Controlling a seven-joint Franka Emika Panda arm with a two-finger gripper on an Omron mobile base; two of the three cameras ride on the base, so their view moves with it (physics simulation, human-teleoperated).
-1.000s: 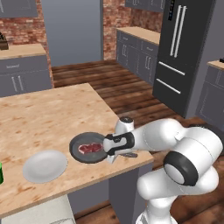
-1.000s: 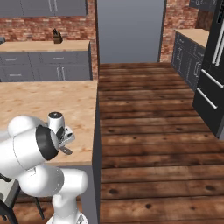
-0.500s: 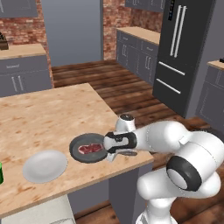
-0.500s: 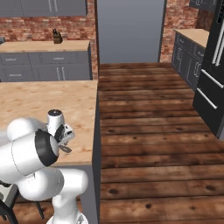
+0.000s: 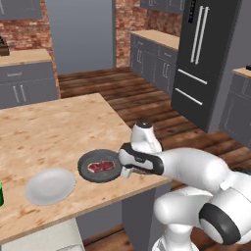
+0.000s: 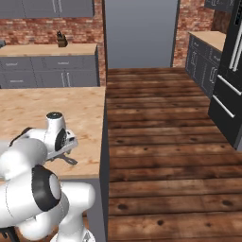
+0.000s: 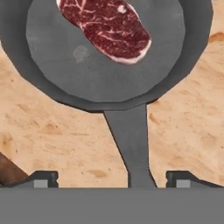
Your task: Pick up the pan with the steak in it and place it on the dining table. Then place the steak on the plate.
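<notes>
The dark grey pan (image 5: 111,174) rests on the light wood dining table (image 5: 59,127) near its front right corner. The red marbled steak (image 5: 99,166) lies inside it. The pale round plate (image 5: 50,185) sits on the table just left of the pan. My gripper (image 5: 126,165) hovers at the pan's right side, over the handle. In the hand view the pan (image 7: 87,74) and steak (image 7: 107,26) lie ahead. The long handle (image 7: 130,140) runs down between my fingertips (image 7: 42,179), which stand wide apart and clear of it. The gripper is open.
The table's right edge (image 6: 101,142) drops to a wooden floor just past the pan. A green object (image 5: 1,193) stands at the table's far left. A dark fridge (image 5: 206,63) and grey wall counters (image 6: 52,71) lie well beyond.
The jaws have opened wide and let go of the pan handle. The pan stays put on the table, and the hand has barely moved.
</notes>
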